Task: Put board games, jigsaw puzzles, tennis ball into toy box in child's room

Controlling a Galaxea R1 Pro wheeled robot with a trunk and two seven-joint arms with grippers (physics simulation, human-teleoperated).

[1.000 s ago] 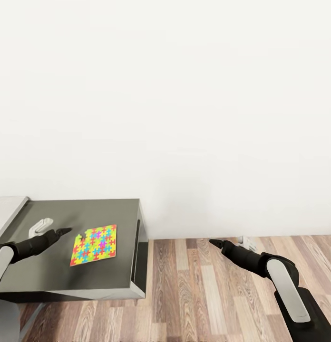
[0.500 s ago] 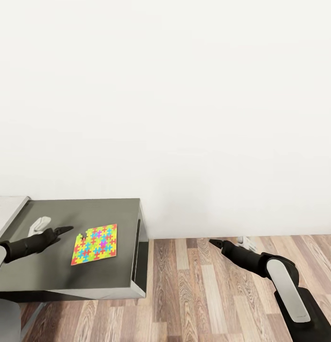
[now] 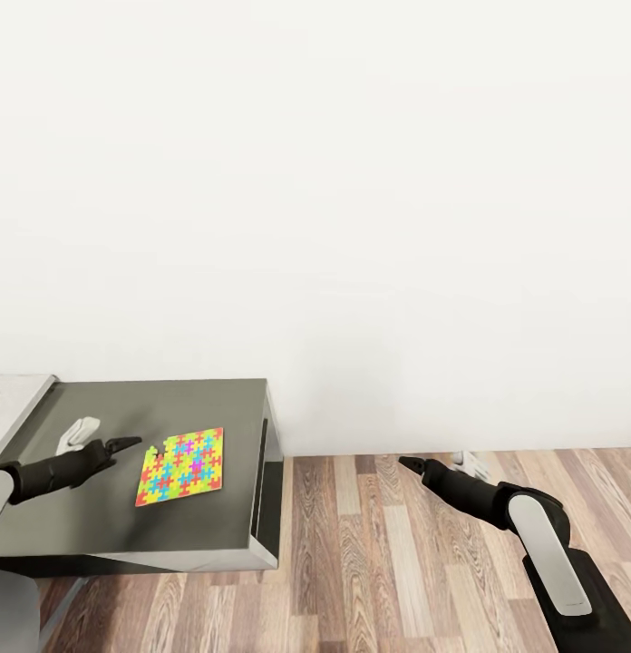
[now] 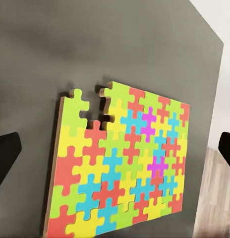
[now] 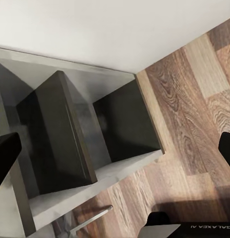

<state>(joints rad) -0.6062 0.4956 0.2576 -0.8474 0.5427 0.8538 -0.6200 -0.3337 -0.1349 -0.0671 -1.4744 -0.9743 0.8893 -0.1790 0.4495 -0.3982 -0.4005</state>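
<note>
jigsaw puzzle (image 3: 181,467) flat on dark cabinet top (image 3: 207,399), near front edge; left gripper (image 3: 125,443) beside it, right gripper (image 3: 408,464) over floor (image 3: 370,553), both jaws spread.

A dark grey cabinet (image 3: 125,535) with open side compartments was noted against a plain white wall (image 3: 352,181); wood-plank flooring (image 3: 397,562) was recorded beside it.

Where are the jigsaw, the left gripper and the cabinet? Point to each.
jigsaw (image 3: 180,468), head view, middle of its coloured face.
left gripper (image 3: 127,443), head view, between its fingertips.
cabinet (image 3: 161,404), head view, bare dark top behind the jigsaw.
</note>
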